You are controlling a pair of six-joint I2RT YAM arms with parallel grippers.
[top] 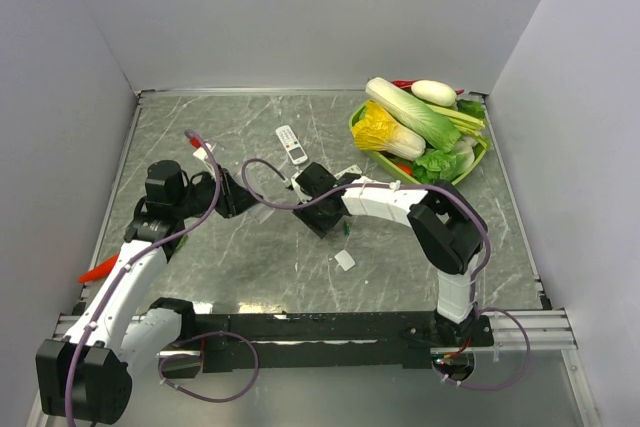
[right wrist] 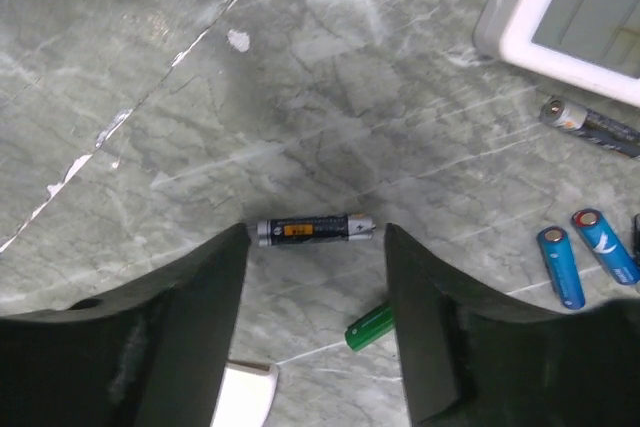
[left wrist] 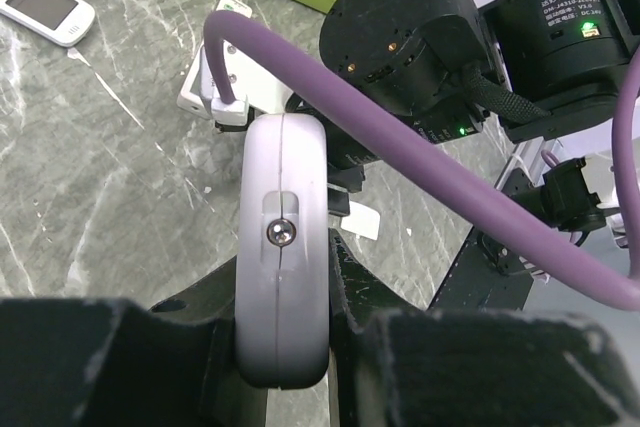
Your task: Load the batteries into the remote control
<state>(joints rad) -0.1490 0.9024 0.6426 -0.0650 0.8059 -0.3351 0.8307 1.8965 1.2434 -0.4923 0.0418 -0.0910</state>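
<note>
Our right end effector (right wrist: 316, 239) straddled, open, the dark orange-labelled battery (right wrist: 313, 230) on the grey marbled surface (right wrist: 200, 97); pinched end-to-end, we feared it squirting free. Our left end effector (left wrist: 283, 347) clamped a white plastic casing (left wrist: 283, 277).

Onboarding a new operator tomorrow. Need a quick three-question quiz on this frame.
1. True or false: the left claw is empty.
2. What colour is the battery lying in the gap of the right claw? A green, B dark, C blue.
3. How many blue batteries show in the right wrist view?

Key:
1. False: it clamps a white casing.
2. B.
3. Two.
</note>
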